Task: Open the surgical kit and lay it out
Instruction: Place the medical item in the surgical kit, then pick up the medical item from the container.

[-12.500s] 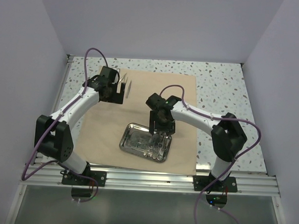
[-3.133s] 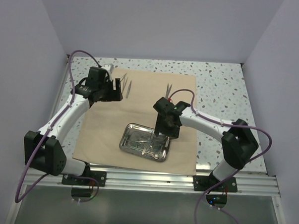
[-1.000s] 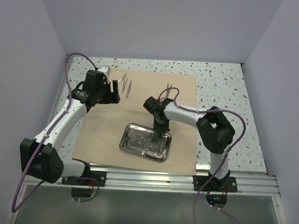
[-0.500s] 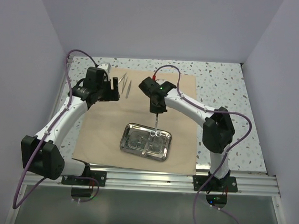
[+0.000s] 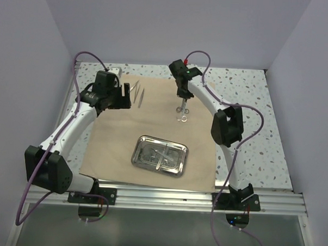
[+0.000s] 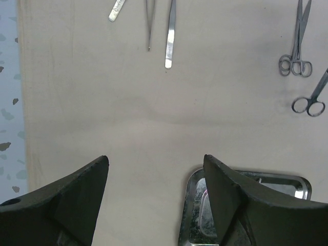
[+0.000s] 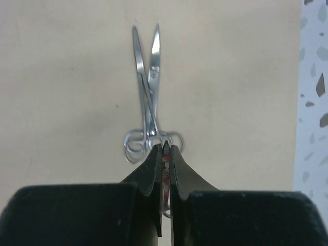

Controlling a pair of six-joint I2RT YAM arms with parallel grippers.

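I see a speckled tabletop [image 5: 252, 94] carrying one thing directly: the tan cloth [image 5: 119, 148], spread flat. Bare tabletop shows right of the cloth, behind it, and in a thin strip along its left edge.

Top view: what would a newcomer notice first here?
The right gripper, stretched over the far part of the cloth, is shut on scissors. A shiny tray sits mid-cloth toward the near side, and the open left gripper hovers beside tweezers at the far left.
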